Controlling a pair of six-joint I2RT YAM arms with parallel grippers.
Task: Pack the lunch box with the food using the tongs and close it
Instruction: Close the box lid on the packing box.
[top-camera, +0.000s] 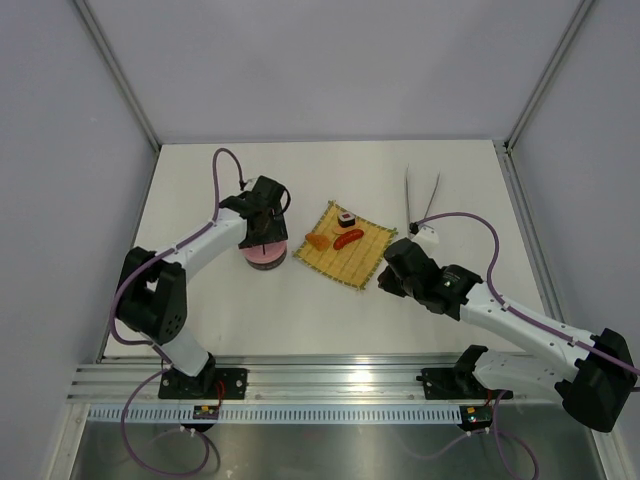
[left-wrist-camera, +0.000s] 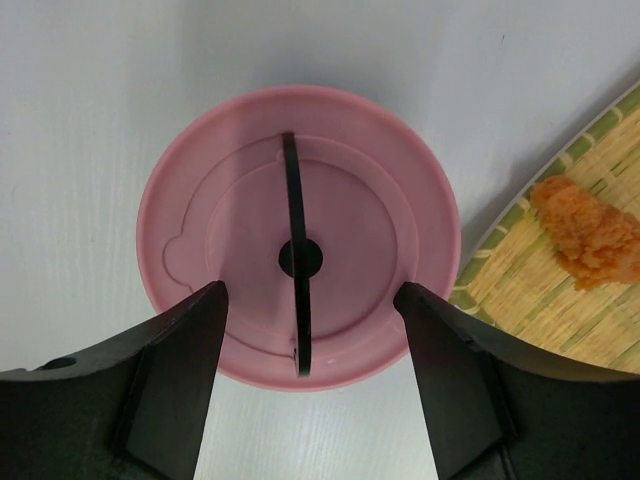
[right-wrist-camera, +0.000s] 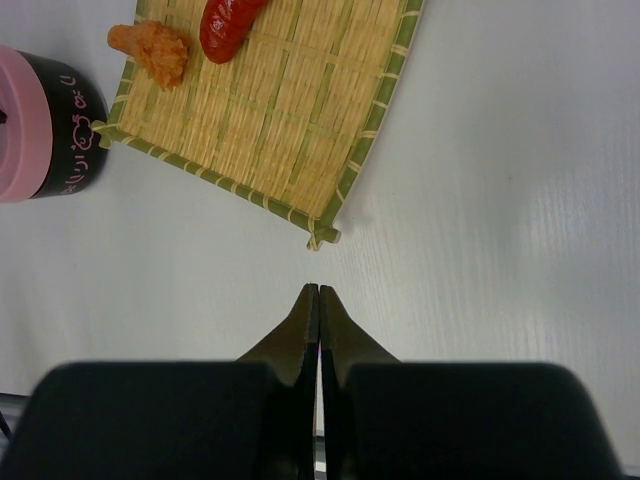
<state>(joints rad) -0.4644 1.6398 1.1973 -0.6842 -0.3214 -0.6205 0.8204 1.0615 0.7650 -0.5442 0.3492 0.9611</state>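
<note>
Left hand (left-wrist-camera: 310, 300) was spread over the pink lid (left-wrist-camera: 230, 230), which was seated on the lunch box (right-wrist-camera: 75, 120) beside the bamboo mat (top-camera: 365, 262). Right hand (right-wrist-camera: 318, 292) was pressed together, empty. If the lid were gripped off-centre, the box could be tipped.

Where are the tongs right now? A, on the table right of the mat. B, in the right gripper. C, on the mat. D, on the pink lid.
A: the tongs lie on the table to the right of the mat, and the right gripper is shut on nothing.
</note>
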